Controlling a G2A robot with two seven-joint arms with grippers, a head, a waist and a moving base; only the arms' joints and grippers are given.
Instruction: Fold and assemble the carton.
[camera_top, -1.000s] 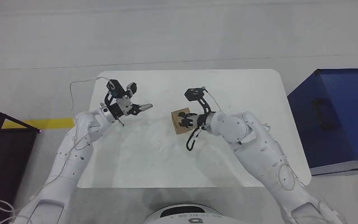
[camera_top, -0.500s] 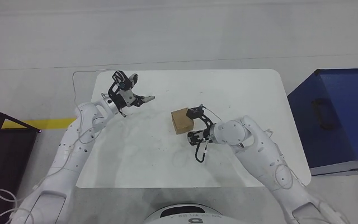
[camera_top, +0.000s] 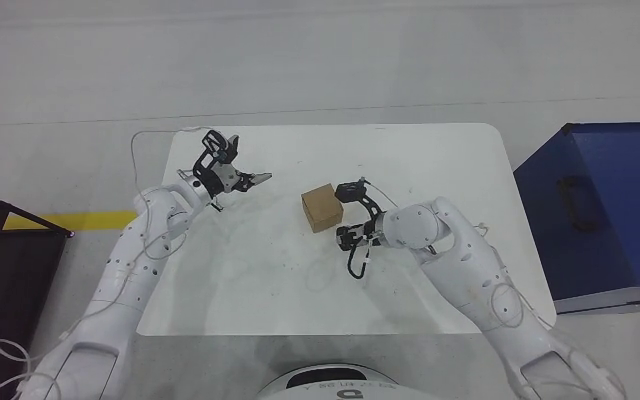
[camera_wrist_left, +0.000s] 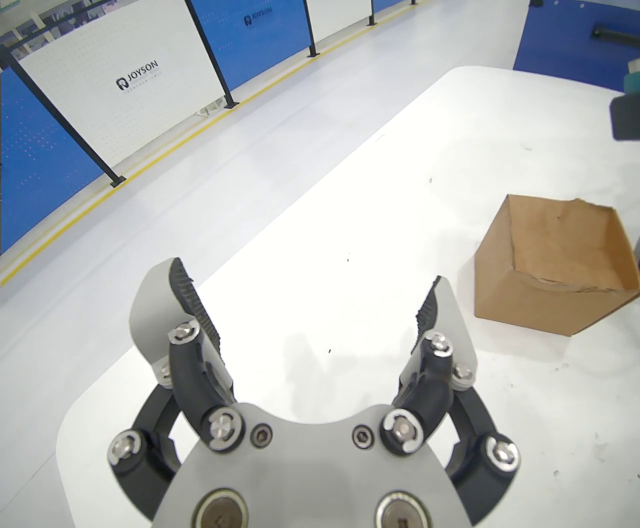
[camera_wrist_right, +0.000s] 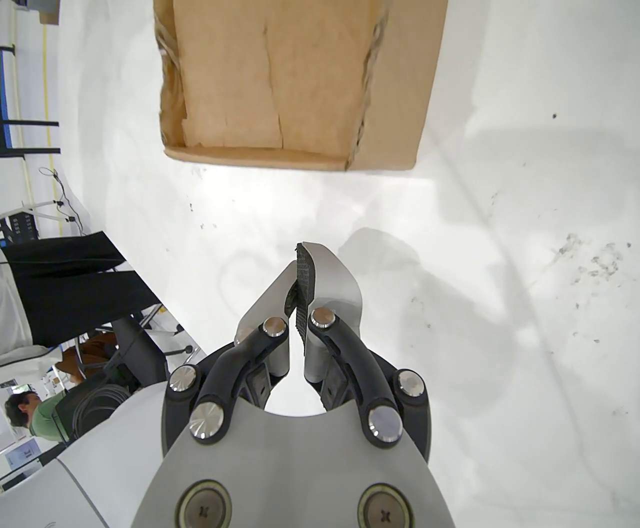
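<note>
Judging the brown cardboard carton (camera_top: 322, 208) squared but unclosed, I hover my left gripper (camera_wrist_left: 305, 295) spread at its ten o'clock, right gripper (camera_wrist_right: 300, 265) pinched empty at five, needing a fresh grasp.

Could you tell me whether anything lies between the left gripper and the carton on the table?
Nothing visible does. The left gripper hangs open over the white table, and only bare tabletop lies between it and the carton. The right gripper, shut, sits on the carton's other side.
</note>
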